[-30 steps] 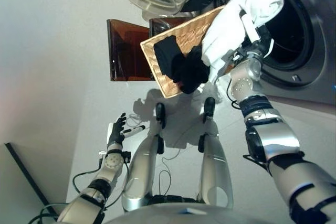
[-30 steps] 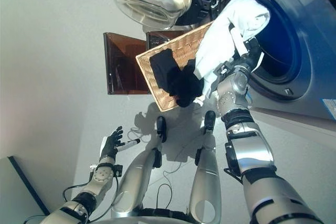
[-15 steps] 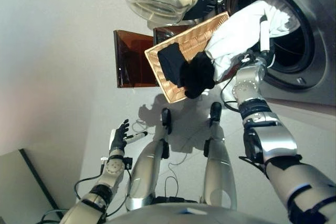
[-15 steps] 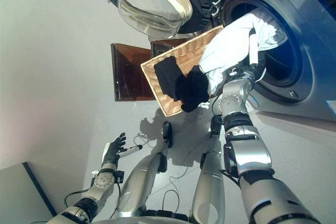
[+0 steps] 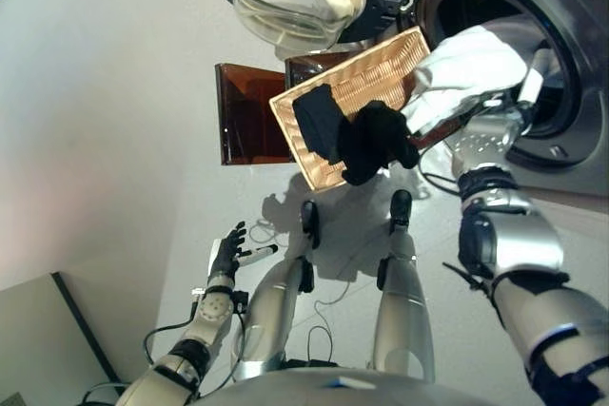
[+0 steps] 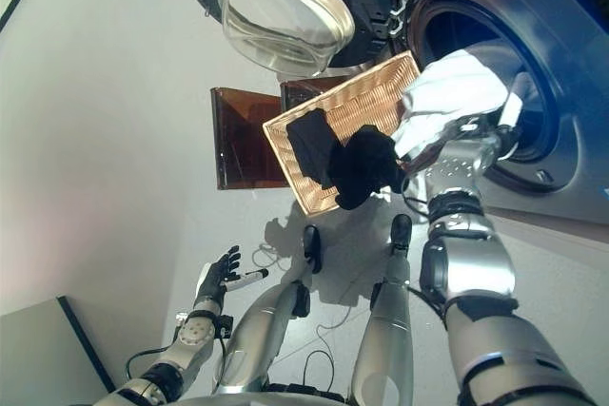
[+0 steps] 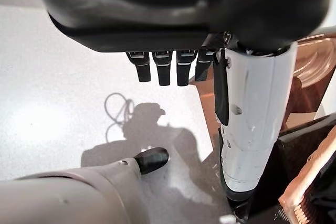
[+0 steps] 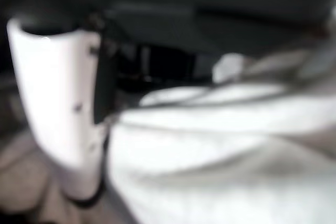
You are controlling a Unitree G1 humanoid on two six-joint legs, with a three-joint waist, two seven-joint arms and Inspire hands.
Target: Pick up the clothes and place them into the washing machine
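Right fingers: curled round the white garment (image 5: 463,68), right hand (image 5: 519,106) at the washing machine (image 5: 561,35) opening.
Left fingers: straight, left hand (image 5: 228,252) well away from it.
Basket (image 5: 366,83): beside the opening, holding dark clothes (image 5: 357,135).

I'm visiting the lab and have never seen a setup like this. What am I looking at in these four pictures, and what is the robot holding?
Two pictures come from cameras in the humanoid robot's head, looking down past its arms. The other two come from cameras on its wrists, so each shows its own hand from very close.

The robot stands at a washing machine whose round glass door is swung open. A wicker basket on the floor holds dark clothes. The right hand carries a white garment at the drum opening; how its fingers grip is hidden by the cloth. The left hand hangs open and empty beside the robot, over the grey floor.
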